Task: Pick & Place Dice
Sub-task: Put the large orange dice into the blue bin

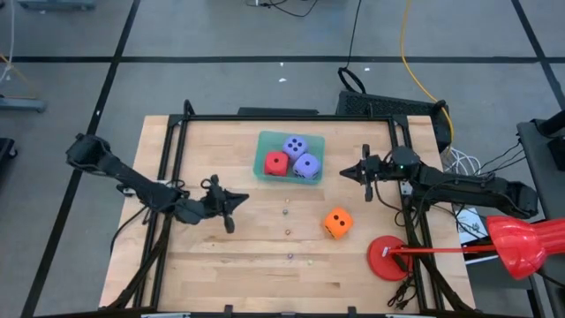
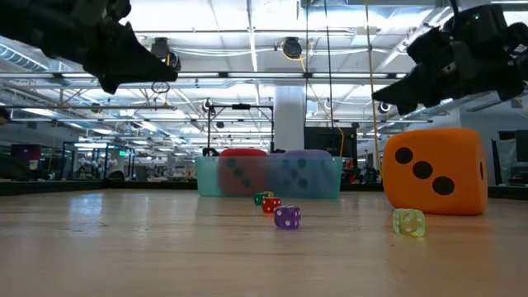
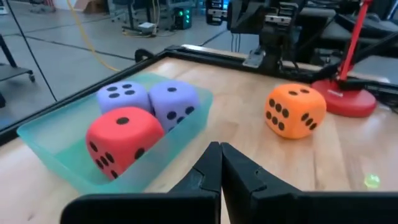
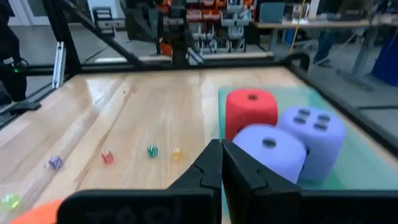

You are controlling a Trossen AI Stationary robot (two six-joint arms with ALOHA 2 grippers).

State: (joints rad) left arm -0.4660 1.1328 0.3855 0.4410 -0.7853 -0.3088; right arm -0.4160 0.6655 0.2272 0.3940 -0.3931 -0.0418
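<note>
- Green tray (image 1: 263, 164) sits at the far middle of the table (image 1: 221, 256). It holds three dice: red die (image 1: 276, 164) and two purple dice (image 1: 295, 146), (image 1: 306, 165), packed close together.
- Orange die (image 1: 336, 223) is alone on the bare table, nearer than the tray and off toward the right arm's side; by the task, one of the dice left to place.
- Left gripper (image 1: 231, 205) hovers over the table left of centre, jaws pressed together, holding nothing.
- Right gripper (image 1: 363, 172) hangs just right of the tray, jaws also closed and empty.
- Several tiny coloured dice (image 2: 286, 217) are scattered mid-table; their exact count is hard to tell.
- Red disc (image 1: 387, 258) with a stand sits at the near right corner.
- Risks, as judged: the jaws must open before any descent, or they would push the soft orange die away. The tray is crowded, so a careless drop could land on a neighbour and roll out.
</note>
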